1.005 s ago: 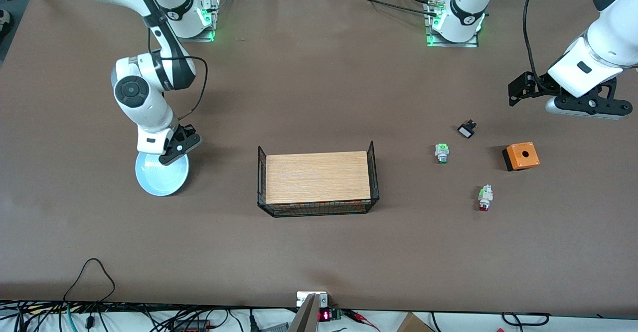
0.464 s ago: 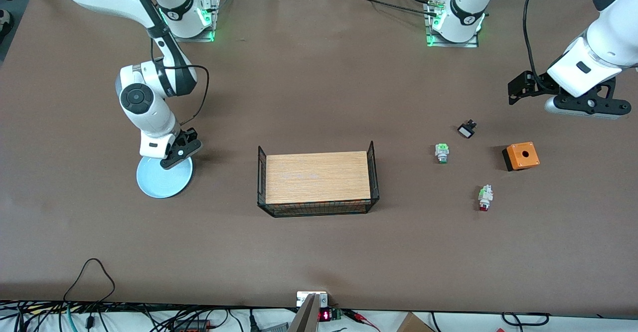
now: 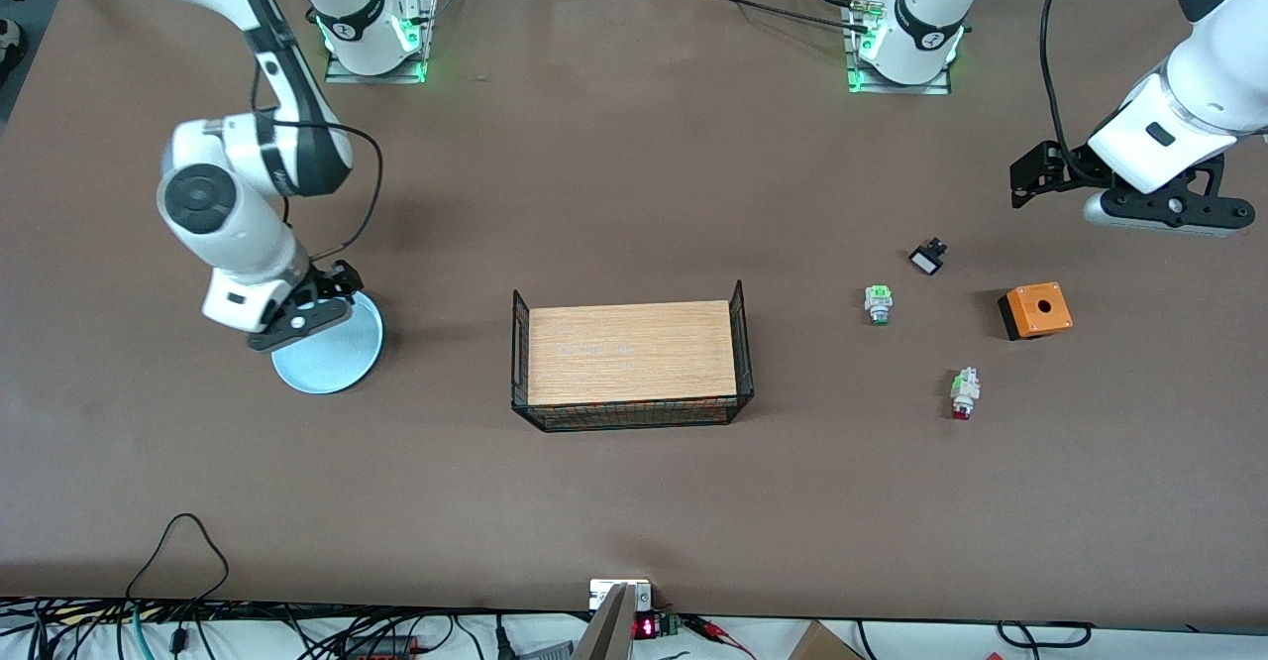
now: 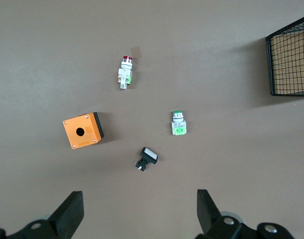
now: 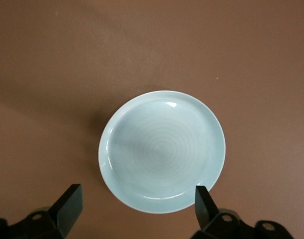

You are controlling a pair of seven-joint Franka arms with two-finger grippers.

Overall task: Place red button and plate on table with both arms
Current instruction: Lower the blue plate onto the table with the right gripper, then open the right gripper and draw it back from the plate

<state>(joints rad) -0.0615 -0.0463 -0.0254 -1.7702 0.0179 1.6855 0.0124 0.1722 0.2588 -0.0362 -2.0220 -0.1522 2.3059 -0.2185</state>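
Note:
The pale blue plate (image 3: 342, 353) lies flat on the brown table (image 3: 634, 501) toward the right arm's end; the right wrist view shows the plate (image 5: 162, 149) whole and empty. My right gripper (image 3: 300, 323) hangs open well above the plate, fingers apart and touching nothing (image 5: 137, 199). The red button (image 3: 964, 394) lies on its side on the table toward the left arm's end, and the red button (image 4: 125, 72) also shows in the left wrist view. My left gripper (image 3: 1030, 184) waits open in the air over bare table by the small parts, holding nothing (image 4: 139, 209).
A wooden board framed by black wire mesh (image 3: 630, 353) stands mid-table. Near the red button lie a green-capped button (image 3: 878, 304), a small black switch (image 3: 928, 258) and an orange box with a hole (image 3: 1035, 309). Cables run along the table's near edge.
My right gripper has opened, let go of the plate and lifted off toward the right arm's end. The plate now rests flat. The left arm has not moved.

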